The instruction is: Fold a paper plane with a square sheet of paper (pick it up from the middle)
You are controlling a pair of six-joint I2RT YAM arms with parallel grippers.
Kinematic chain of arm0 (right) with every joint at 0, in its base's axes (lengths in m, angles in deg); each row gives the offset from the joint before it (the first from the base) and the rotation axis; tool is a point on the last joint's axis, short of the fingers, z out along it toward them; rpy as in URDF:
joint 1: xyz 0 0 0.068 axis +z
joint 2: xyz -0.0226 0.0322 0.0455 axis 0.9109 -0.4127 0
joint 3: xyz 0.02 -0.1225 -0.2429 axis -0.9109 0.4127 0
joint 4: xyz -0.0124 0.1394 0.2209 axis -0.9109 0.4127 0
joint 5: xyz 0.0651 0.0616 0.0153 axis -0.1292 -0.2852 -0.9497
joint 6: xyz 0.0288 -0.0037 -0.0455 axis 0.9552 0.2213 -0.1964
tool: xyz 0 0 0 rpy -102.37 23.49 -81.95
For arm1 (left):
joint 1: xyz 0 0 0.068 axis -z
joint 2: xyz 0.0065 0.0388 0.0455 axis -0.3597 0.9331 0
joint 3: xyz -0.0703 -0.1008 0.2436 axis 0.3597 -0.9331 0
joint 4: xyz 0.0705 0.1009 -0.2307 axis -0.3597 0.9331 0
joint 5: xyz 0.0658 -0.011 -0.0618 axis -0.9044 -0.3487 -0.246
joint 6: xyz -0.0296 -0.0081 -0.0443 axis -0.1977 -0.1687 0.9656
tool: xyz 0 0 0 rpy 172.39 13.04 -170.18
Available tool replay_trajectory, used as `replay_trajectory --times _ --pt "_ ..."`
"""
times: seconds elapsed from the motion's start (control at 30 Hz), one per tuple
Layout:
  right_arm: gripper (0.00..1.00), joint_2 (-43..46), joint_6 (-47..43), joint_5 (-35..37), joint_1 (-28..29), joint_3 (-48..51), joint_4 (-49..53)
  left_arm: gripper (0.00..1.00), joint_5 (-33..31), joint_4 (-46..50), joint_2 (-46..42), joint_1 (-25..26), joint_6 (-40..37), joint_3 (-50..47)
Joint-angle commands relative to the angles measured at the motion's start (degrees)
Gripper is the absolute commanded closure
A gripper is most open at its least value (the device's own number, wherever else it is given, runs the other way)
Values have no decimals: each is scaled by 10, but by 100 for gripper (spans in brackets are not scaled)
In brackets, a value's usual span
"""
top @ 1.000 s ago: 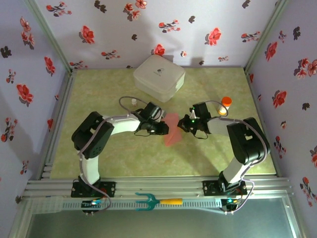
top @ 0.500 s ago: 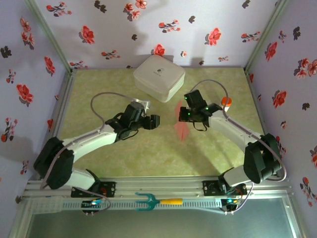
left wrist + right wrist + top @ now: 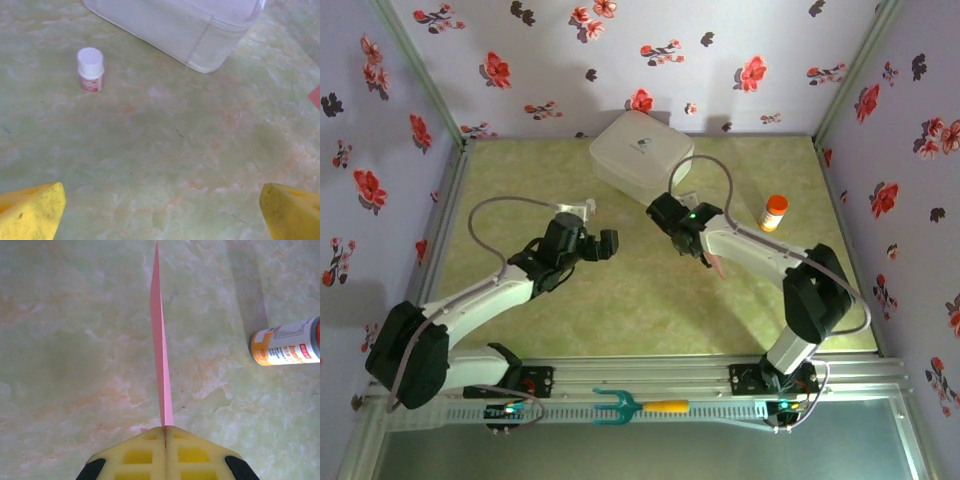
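The square sheet of pink paper is not yet folded into a paper plane. In the right wrist view I see it edge-on, sticking straight out from my right gripper [image 3: 164, 429], which is shut on it. From above, the right gripper [image 3: 705, 252] hangs over mid-table in front of the white box, and the pink tip [image 3: 717, 266] pokes out toward the near right. My left gripper [image 3: 608, 243] stands wide open to the left, apart from the paper. Bare table lies between its yellow fingertips [image 3: 35, 210]. A pink corner [image 3: 315, 96] shows at the right edge of the left wrist view.
A white rounded box [image 3: 640, 155] sits at the back centre. A small white-capped bottle [image 3: 590, 205] stands just behind the left gripper. An orange-capped bottle [image 3: 774, 213] stands to the right, well beyond the paper. Flowered walls close in the green table [image 3: 620, 310].
My left gripper has let go of the paper, opened wide and drawn back to the left. The right gripper has swung toward the centre, carrying the paper alone.
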State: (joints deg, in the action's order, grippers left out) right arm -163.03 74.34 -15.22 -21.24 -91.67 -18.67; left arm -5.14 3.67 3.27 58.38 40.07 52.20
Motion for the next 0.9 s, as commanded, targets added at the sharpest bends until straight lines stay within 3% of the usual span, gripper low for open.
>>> replay_trajectory --times 0.0,0.33,0.57,0.7,0.73,0.8,0.87 --pt "97 -44 27 28 24 -29 25 0 -11 -11 -35 -22 30 -26" --pt "94 -166 50 -22 83 -119 19 0 5 -20 -113 -68 66 -85" --pt "89 -169 57 -158 78 -120 -43 0 15 -25 -124 -72 71 -90" --pt "86 -155 58 -290 53 -107 -72 0 20 25 -120 -80 30 -59" --pt "83 -141 63 -328 41 -96 -88 0 25 37 -120 -85 22 -51" --pt "62 -101 77 -386 21 -50 -142 0 42 50 -116 -96 17 -41" --pt "52 -55 95 -448 -6 -1 -196 0 82 50 -107 -109 14 -33"
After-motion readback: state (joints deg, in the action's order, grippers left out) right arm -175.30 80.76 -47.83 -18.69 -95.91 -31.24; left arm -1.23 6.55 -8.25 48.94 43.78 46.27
